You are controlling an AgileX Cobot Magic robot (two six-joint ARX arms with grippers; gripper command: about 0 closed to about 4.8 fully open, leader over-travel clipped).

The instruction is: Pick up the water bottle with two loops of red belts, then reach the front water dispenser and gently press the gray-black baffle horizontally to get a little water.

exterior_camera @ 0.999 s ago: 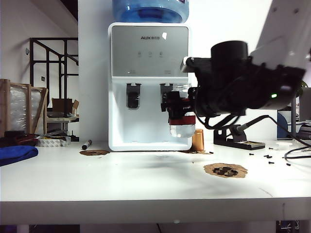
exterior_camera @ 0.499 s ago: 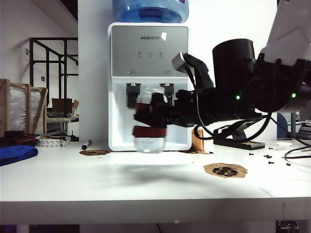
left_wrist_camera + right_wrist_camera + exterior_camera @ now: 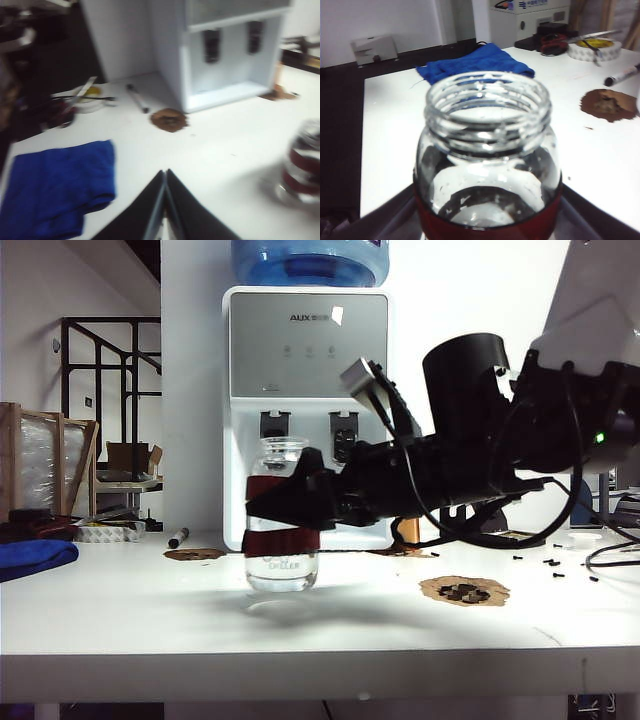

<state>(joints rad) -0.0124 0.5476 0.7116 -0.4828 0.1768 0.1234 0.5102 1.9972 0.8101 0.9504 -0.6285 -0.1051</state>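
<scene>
My right gripper (image 3: pixel 285 508) was pinching the water bottle (image 3: pixel 282 515) across its red bands, one dark finger on each side. The bottle stood upright, mouth up, its long axis vertical, its base at or just above the surface (image 3: pixel 150 620); I could not tell whether it touched. In the right wrist view the threaded glass mouth (image 3: pixel 488 107) sat square ahead of the gripper with the red band below it, the glass looking wet inside.

The relation I judged the coming move to turn on: the bottle was out in front of the water dispenser (image 3: pixel 308 415), on my side of it and well clear of the recess, roughly level in line with the left dark tap (image 3: pixel 274 435); the right dark tap (image 3: pixel 343 435) showed just above the arm. Both taps lay beyond and above the bottle's mouth, so any press would run horizontally away from me. The right arm was much the nearer to the dispenser.

My left gripper (image 3: pixel 165 200) was pressed together, its fingers meeting in a point, empty, hanging over the surface well in front of the dispenser, between the blue cloth (image 3: pixel 55 190) and the bottle.

I could read "AUX" (image 3: pixel 299 317) on the dispenser's silver-grey panel. The white lettering (image 3: pixel 281 565) near the bottle's base seemed to read "CHILLER".
</scene>
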